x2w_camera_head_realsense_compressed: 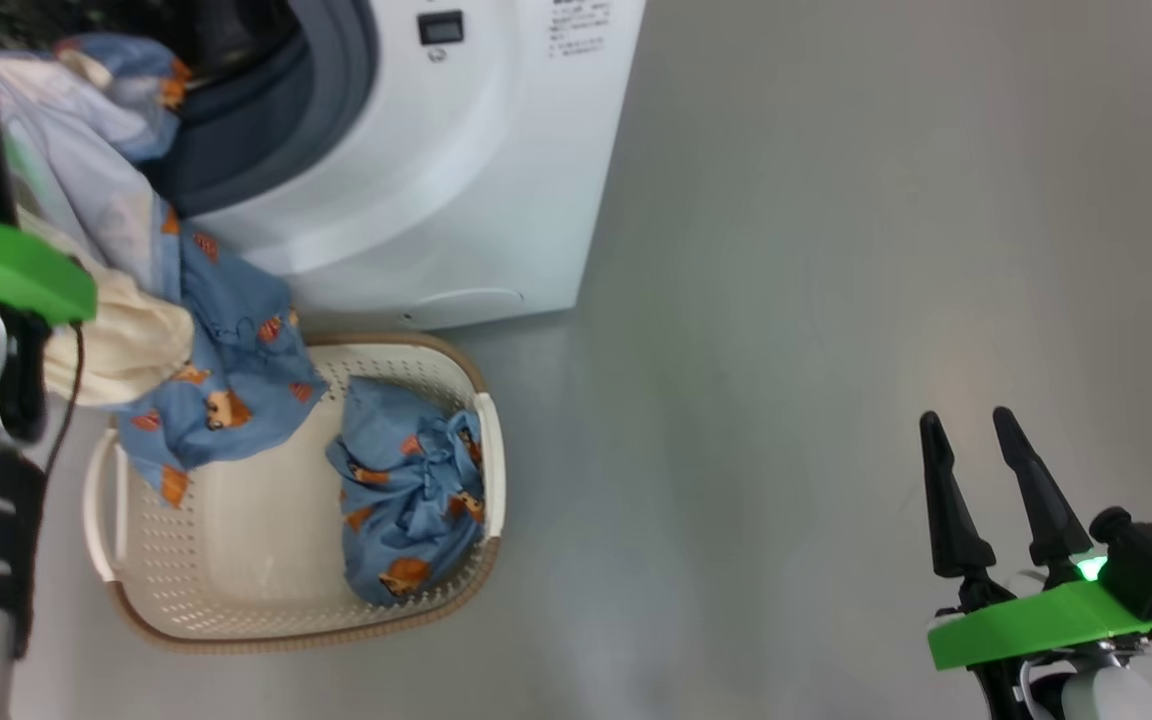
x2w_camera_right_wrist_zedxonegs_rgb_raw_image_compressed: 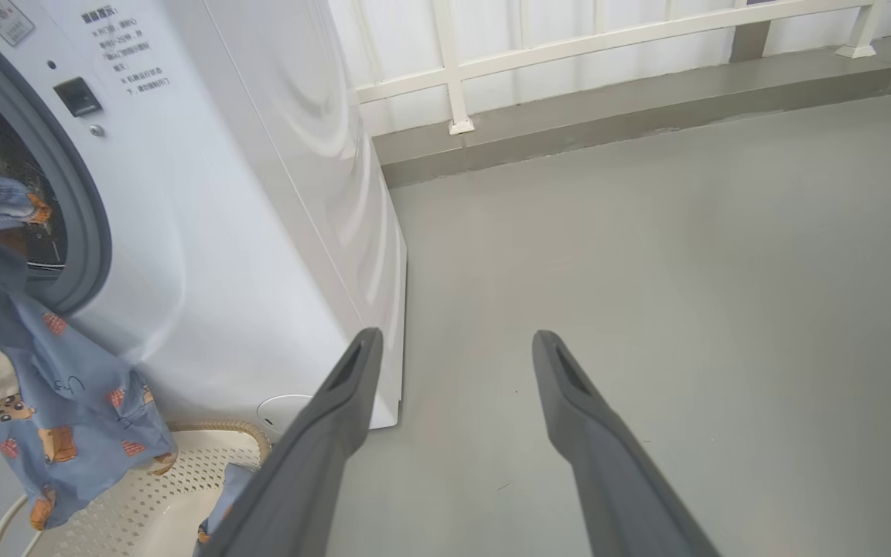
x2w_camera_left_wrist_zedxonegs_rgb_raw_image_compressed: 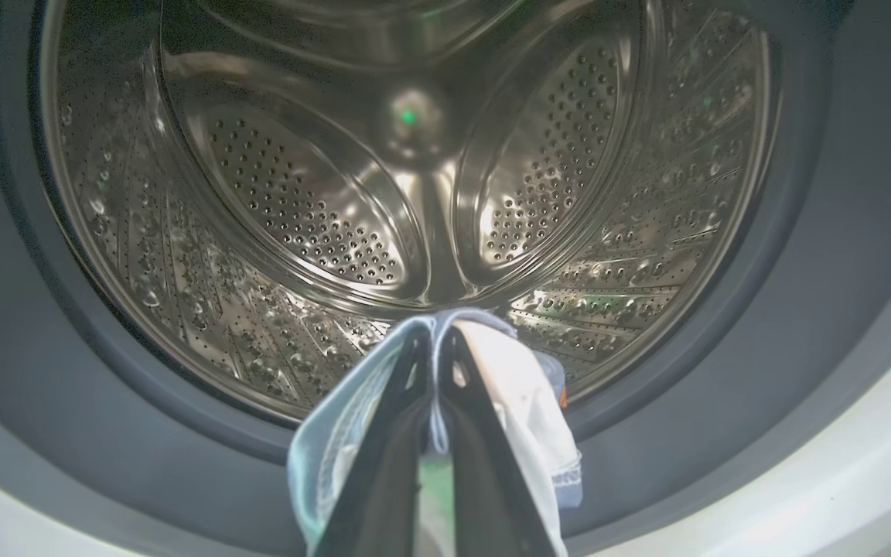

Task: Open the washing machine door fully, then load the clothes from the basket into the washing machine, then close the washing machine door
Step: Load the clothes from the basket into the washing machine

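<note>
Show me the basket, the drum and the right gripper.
basket (x2w_camera_head_realsense_compressed: 491, 460), head view, on its right handle.
drum (x2w_camera_left_wrist_zedxonegs_rgb_raw_image_compressed: 298, 209), left wrist view, on the perforated back wall.
right gripper (x2w_camera_head_realsense_compressed: 965, 415), head view, midway between its open fingertips.

My head camera looks steeply down from above at the floor (x2w_camera_head_realsense_compressed: 836, 350), taking in the washing machine (x2w_camera_head_realsense_compressed: 456, 200) front and the basket (x2w_camera_head_realsense_compressed: 492, 480) standing just before it, both fairly near. My left wrist camera sits right at the machine's mouth, facing straight into the steel drum (x2w_camera_left_wrist_zedxonegs_rgb_raw_image_compressed: 298, 209), with the grey gasket (x2w_camera_left_wrist_zedxonegs_rgb_raw_image_compressed: 824, 255) ringing the frame (very close). My right wrist camera rides low and further back, looking past the machine's front corner toward the white railing (x2w_camera_right_wrist_zedxonegs_rgb_raw_image_compressed: 449, 70) at the floor's far edge. Head and right wrist views share the machine's front, the basket rim and the hanging clothes (x2w_camera_head_realsense_compressed: 236, 370).
</note>
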Tool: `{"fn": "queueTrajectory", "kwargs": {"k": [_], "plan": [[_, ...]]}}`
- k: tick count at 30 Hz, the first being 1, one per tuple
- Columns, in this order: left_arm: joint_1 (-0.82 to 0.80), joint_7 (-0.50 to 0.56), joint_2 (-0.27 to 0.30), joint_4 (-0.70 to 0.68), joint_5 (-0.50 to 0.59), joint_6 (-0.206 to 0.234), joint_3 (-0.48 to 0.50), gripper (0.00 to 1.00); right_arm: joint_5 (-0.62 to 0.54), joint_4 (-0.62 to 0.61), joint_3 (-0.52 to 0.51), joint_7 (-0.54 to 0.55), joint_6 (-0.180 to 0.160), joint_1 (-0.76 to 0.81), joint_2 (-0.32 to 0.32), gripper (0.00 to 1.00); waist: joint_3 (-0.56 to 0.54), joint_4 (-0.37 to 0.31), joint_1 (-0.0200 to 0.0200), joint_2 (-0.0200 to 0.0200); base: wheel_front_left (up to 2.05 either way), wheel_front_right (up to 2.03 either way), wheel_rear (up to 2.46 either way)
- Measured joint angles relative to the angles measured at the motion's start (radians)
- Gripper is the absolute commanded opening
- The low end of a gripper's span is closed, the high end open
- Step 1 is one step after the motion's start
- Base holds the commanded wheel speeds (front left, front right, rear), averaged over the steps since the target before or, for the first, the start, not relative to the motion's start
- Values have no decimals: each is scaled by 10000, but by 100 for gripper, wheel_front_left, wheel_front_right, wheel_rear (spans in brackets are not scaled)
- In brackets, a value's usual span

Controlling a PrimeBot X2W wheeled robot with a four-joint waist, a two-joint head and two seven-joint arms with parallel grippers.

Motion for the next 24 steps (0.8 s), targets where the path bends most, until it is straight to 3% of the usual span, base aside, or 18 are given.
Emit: {"fn": "queueTrajectory", "kwargs": {"k": [14,19,24], "plan": [[-2732,2,242,3402,-627,0,-901,0,2,-84,355,0,0,-538,123,100,1147,-588,0,0,0,0,0],[-3386,4,525,3030,-679,0,-744,0,104,-148,443,0,0,-669,136,100,1462,-755,0,0,0,0,0],[-3540,4,706,1365,6,10,226,0,169,-209,479,0,0,-778,144,100,1781,-843,0,0,0,0,0]]}}
